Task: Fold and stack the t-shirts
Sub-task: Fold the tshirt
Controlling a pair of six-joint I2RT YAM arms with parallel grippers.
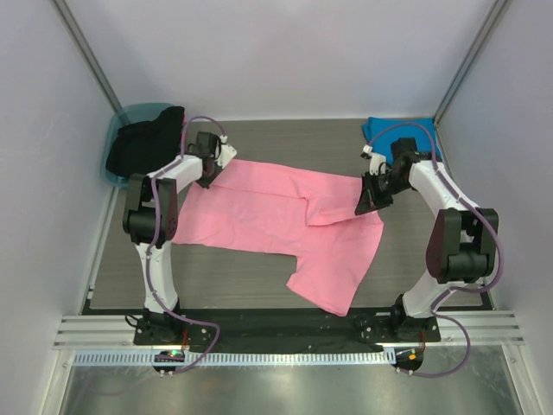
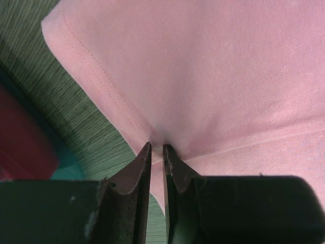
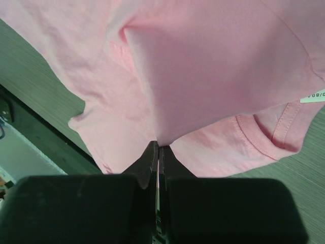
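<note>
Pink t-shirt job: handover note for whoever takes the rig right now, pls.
Left end effector: shut on the pink t-shirt, at its far-left hem corner.
Right end effector: shut on the same shirt's right side, with the cloth tented up there.
Blue t-shirt: far right corner of the table, apart from the pink one, no end effector on it.
Done: both grips set; the pink shirt lies mostly flat.
Left: fold the pink shirt, then stack the two.

The pink t-shirt (image 1: 259, 216) lies spread across the table (image 1: 285, 143), the blue t-shirt (image 1: 380, 130) in its far-right corner.
</note>
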